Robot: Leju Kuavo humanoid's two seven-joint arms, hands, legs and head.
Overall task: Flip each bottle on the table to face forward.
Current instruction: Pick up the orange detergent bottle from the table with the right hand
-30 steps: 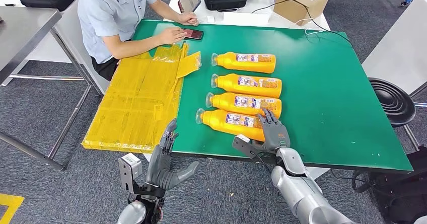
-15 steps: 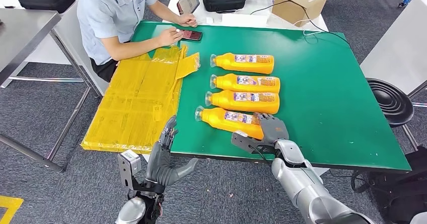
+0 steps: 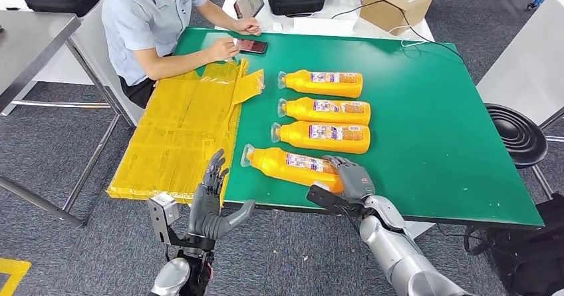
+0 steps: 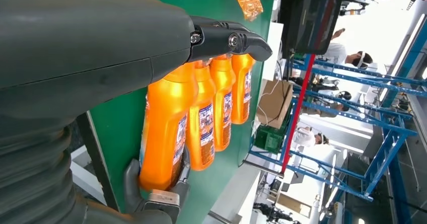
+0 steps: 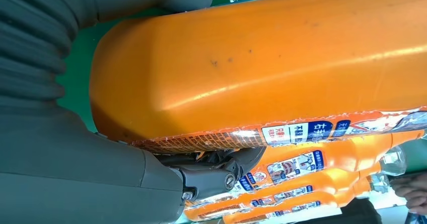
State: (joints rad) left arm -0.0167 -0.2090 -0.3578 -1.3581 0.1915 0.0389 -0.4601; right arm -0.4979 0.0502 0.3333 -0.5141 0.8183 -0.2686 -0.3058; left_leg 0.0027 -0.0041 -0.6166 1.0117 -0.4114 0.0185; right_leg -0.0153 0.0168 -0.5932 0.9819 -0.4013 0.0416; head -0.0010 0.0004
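Right hand [image 3: 350, 176] grips the nearest bottle's [image 3: 292, 165] base end.

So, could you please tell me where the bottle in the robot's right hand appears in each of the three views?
Head view: nearest bottle, at the table's near edge, base in the right hand.
Left wrist view: closest and largest of the four bottles.
Right wrist view: the big orange body across the frame.
Shared landmark: the green table.
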